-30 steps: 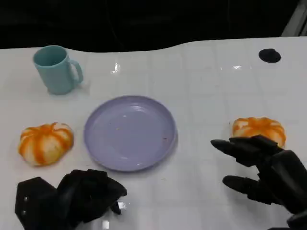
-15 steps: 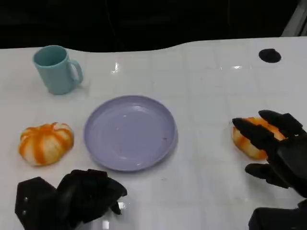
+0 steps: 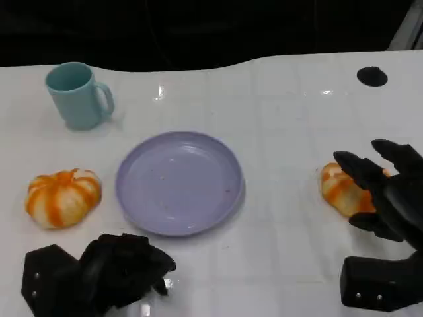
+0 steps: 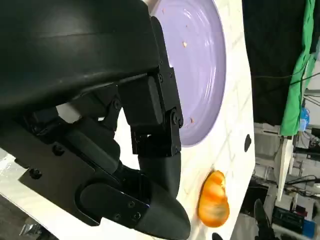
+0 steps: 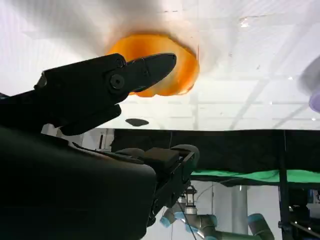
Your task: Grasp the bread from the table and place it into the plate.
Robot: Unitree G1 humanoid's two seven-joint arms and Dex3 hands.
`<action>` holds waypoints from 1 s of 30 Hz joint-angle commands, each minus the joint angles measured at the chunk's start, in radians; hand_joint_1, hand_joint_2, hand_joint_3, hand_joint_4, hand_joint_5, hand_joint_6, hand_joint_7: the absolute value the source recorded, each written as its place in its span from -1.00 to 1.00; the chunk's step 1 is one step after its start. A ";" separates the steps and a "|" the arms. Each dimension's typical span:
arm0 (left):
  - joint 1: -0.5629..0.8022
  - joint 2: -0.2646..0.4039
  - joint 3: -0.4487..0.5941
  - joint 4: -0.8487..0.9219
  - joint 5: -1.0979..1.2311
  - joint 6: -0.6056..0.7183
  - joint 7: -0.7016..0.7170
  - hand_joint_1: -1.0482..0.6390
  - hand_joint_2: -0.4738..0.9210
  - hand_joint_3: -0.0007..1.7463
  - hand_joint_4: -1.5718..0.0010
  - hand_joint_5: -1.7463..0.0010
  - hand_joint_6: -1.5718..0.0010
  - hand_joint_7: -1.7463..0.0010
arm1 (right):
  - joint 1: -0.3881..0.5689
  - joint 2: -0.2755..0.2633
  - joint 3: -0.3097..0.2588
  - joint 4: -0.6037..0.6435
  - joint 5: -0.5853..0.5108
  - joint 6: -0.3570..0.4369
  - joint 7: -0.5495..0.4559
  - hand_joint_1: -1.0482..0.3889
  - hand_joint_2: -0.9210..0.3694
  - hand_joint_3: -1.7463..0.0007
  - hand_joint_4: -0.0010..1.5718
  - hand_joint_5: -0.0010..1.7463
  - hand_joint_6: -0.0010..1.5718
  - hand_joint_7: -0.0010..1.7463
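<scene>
Right hand (image 3: pixel 386 188) spread over bread (image 3: pixel 340 190), holding nothing — bare table (image 3: pixel 284 132) btwn it & plate (image 3: pixel 180 182).

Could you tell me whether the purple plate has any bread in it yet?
No, it holds no bread. The plate shows only crumbs, and both breads lie on the table: one to its left, one by the right hand.

- Light blue mug (image 3: pixel 78 94): upright on the white table (image 3: pixel 277 112), handle toward the table's right side, near the far left edge.
- Small black round mark (image 3: pixel 371 76): on the table, far right, well apart from the mug.
</scene>
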 commanded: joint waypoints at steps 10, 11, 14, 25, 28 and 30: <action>0.023 0.009 0.001 -0.014 0.009 0.013 0.017 -1.00 0.59 -0.70 -0.16 -0.73 -0.93 0.53 | -0.114 0.005 0.074 0.192 0.028 0.021 0.013 -0.26 -0.92 0.98 -1.00 -0.68 -0.69 -0.99; 0.023 0.010 0.001 -0.015 0.009 0.013 0.016 -1.00 0.59 -0.70 -0.16 -0.73 -0.93 0.53 | -0.121 0.007 0.079 0.206 0.030 0.020 0.012 -0.26 -0.92 0.98 -1.00 -0.68 -0.69 -0.99; 0.022 0.010 0.003 -0.014 0.004 0.015 0.011 -1.00 0.59 -0.70 -0.15 -0.73 -0.93 0.53 | -0.138 0.015 0.089 0.231 0.040 0.030 0.028 -0.22 -0.91 0.98 -1.00 -0.69 -0.69 -0.99; 0.031 0.009 0.003 -0.029 0.004 0.027 0.016 -1.00 0.59 -0.71 -0.14 -0.73 -0.93 0.52 | -0.184 0.042 0.117 0.330 0.055 0.010 -0.081 0.06 -0.92 0.98 -0.50 -0.56 -0.39 -0.93; 0.034 0.009 0.002 -0.031 0.004 0.025 0.013 -1.00 0.59 -0.71 -0.14 -0.73 -0.92 0.52 | -0.205 0.050 0.111 0.389 0.082 -0.057 -0.165 0.18 -0.98 0.97 0.27 -0.53 0.21 -0.88; 0.035 0.009 0.001 -0.034 0.004 0.028 0.013 -1.00 0.59 -0.70 -0.14 -0.74 -0.92 0.52 | -0.216 0.053 0.110 0.423 0.098 -0.099 -0.209 0.24 -0.93 0.81 0.26 0.51 0.59 -0.71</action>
